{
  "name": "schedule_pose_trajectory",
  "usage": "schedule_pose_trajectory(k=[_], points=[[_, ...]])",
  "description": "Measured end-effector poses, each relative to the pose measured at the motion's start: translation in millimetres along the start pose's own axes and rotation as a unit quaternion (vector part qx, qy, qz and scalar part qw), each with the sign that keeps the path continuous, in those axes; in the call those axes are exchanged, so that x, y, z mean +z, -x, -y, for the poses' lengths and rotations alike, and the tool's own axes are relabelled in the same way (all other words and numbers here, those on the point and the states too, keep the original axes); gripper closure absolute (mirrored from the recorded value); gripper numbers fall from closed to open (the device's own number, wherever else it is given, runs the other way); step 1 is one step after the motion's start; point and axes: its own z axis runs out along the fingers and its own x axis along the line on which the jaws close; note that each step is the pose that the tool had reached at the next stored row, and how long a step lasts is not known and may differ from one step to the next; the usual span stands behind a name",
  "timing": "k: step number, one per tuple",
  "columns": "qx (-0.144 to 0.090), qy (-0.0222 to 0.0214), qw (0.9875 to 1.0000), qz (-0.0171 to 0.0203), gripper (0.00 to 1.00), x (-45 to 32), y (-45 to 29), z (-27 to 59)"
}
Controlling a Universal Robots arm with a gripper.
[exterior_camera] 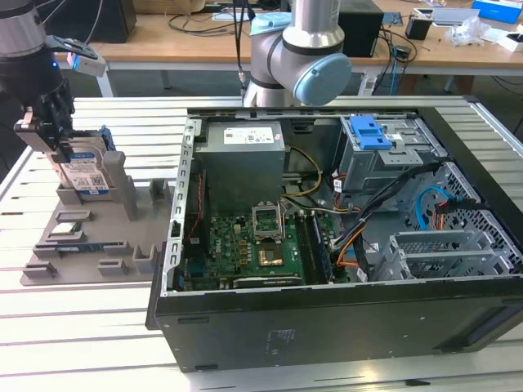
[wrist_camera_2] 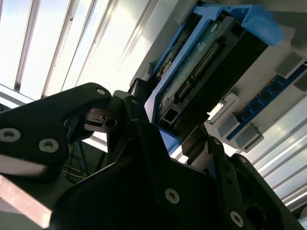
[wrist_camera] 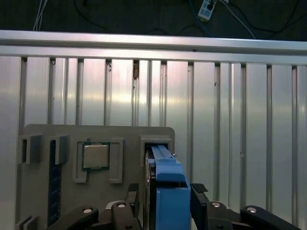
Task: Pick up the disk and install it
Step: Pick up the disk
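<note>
Black fingers of the hand stand nearest in the first wrist view, one on each broad side of the disk and pressed to its blue-framed flanks. The hand thus pinches the disk rather than standing spread. The second wrist view shows the disk's connector edge held between the fingers.

In the exterior view the hand grips the disk from 12 o'clock, that is, from above. The disk stands on edge with its label facing that camera and its lower end in a slot of the grey holder on the slatted tabletop. Whether it rests on the slot floor or hangs just above it cannot be told.

The holder lies at 9 o'clock from the open case, just beside it, and also carries a processor and a blue memory stick. Inside the case, the drive cage with its blue latch sits at about 1 o'clock from the motherboard.

Progress, as a judgement: the grasp is made, so the pick-up is begun, but it is not shown complete, since the disk is within the holder. Carrying and installing are undone, and the disk is well apart from the cage.
</note>
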Motion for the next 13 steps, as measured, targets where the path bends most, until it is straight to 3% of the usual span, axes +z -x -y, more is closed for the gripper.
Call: schedule_pose_trajectory(k=[2, 4, 7, 13], points=[[0.0, -0.0003, 1.0, 0.0, 0.46, 0.1, 0.0, 0.0], [0.0, -0.0115, 0.9999, -0.0001, 0.46, 0.4, 0.0, 0.0], [-0.001, -0.0177, 0.9998, -0.0003, 0.46, 0.3, 0.0, 0.0], [-0.001, -0.0177, 0.9998, -0.0003, 0.46, 0.9, 0.1, -6.1]])
